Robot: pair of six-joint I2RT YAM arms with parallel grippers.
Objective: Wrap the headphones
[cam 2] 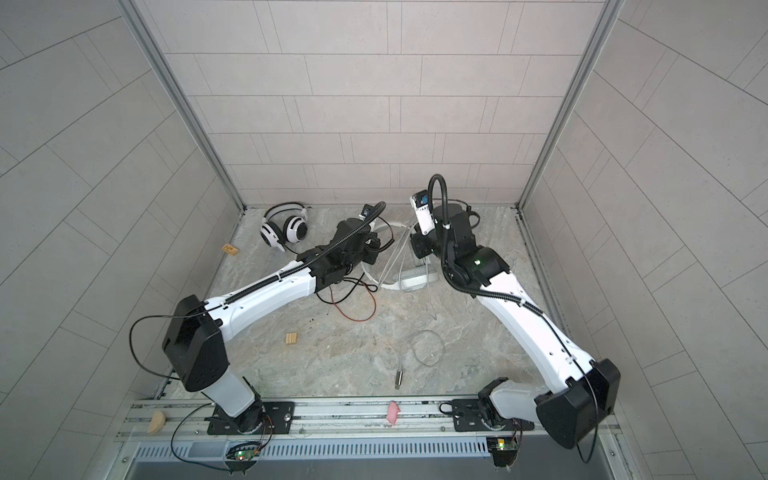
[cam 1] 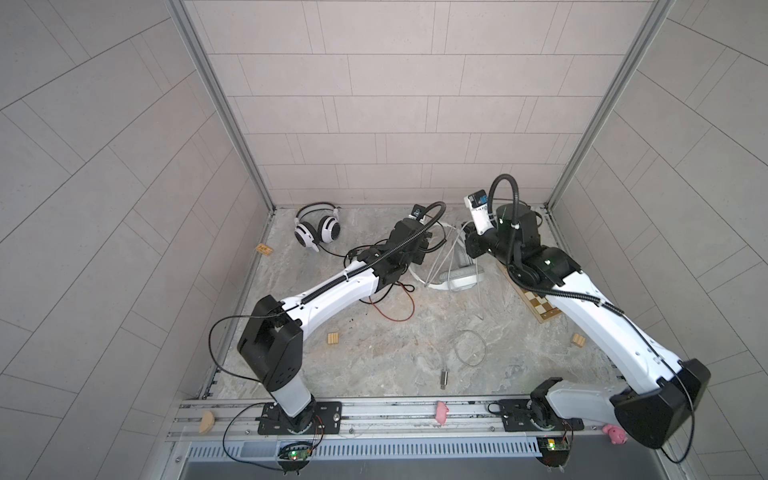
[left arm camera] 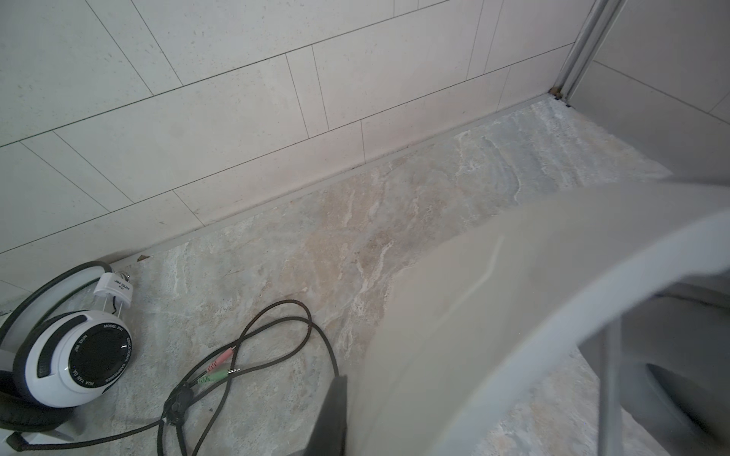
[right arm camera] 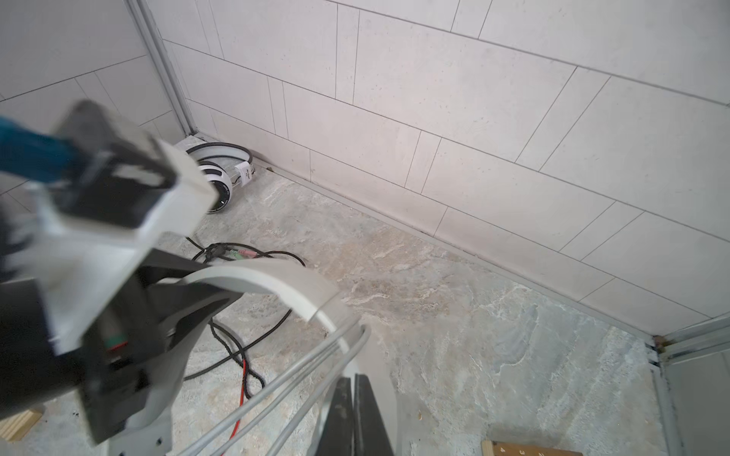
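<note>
The step in hand is judged to be the winding of the whitish cable point(right arm camera: 300, 391) round the band of the pale-grey, angular-cupped plastic headset point(cam 1: 459, 279), which is found at about 1 o'clock from the middle of the marbled grey desk point(cam 1: 374, 357) in both top views. Its band is clamped by the left hand point(cam 1: 419, 253), whose fingers are closed almost fully upon it. The right hand point(right arm camera: 352, 385) is seen with its fingers pressed together; several taut strands of cable run just beside them up to the band, but whether one is pinched cannot be told. A slack loop of the same cable, ending in a plug, is left lying at 6 o'clock from the headset.

For the next move, the band is best held steady while the cable is carried round it again under tension, so that the slack is drawn up. The white headset with black-striped round cups point(cam 1: 318, 228), at 11 o'clock by the back wall, lies unwrapped, its black-red cable point(cam 1: 392, 309) sprawled beside it.
</note>
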